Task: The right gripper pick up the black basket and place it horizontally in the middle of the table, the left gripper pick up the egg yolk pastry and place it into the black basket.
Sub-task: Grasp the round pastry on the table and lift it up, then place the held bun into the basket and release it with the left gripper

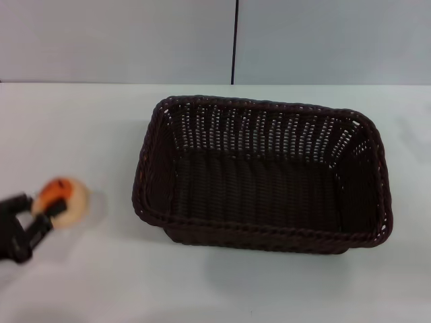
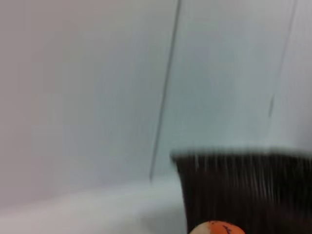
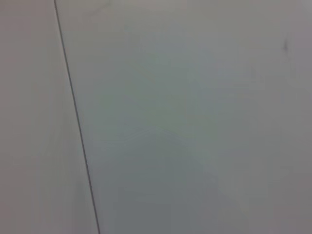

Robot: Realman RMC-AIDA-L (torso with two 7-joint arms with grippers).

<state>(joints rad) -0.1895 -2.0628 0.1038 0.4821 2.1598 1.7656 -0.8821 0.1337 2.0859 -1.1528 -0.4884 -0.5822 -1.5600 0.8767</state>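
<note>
left tool (image 1: 48,207) apparently clamps egg yolk pastry (image 1: 65,199) | black basket (image 1: 262,176) well apart

The black basket (image 1: 262,175) looked like woven wicker, dark and bumpy, with a braided rim and little holes in its sides. The table (image 1: 74,128) was plain white, smooth and matt. The egg yolk pastry (image 1: 64,200) looked soft and pale, with a shiny orange top. The left gripper (image 1: 42,210) looked like dull black plastic.
</note>
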